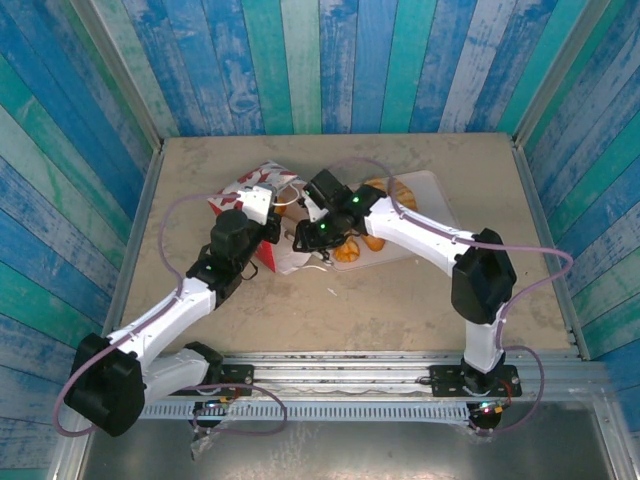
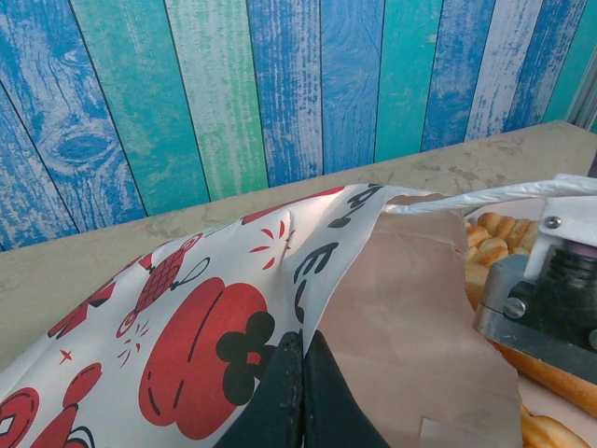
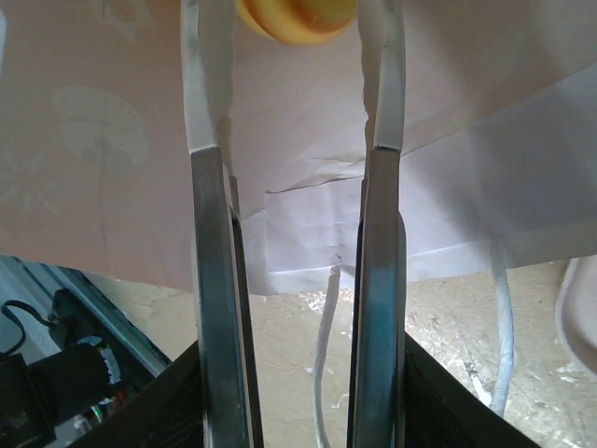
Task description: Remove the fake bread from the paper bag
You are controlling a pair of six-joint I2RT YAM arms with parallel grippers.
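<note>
Walls (image 1: 80, 150) hem the table (image 1: 420, 320) on the left, far and right sides, and the action is bunched mid-table, well clear of all three. There's open tabletop along the near side in front of the arm bases, and more room to the right past the tray (image 1: 432, 185).

The bag (image 1: 248, 185) lies on its side, left of centre, just beside the tray. Its long axis runs on a slant, with the closed bottom toward the far left and the mouth toward the near right.

Left gripper (image 2: 303, 345): fingers pressed together, pinching the edge of the bag's mouth, printed face on one side and plain brown lining on the other.

Right gripper (image 3: 295, 65) reaches across from the tray side into the mouth, fingers apart, pale paper all round them. And there's the bread (image 3: 297, 17), a rounded golden piece inside the bag, right at the fingertips and in the gap between them, with nothing clamped on it. Just its end shows, so which way it points can't be told.

More pieces (image 1: 350, 252) sit on the tray by the right arm, outside the bag. A white cord (image 3: 325, 355) trails on the table below the fingers.
</note>
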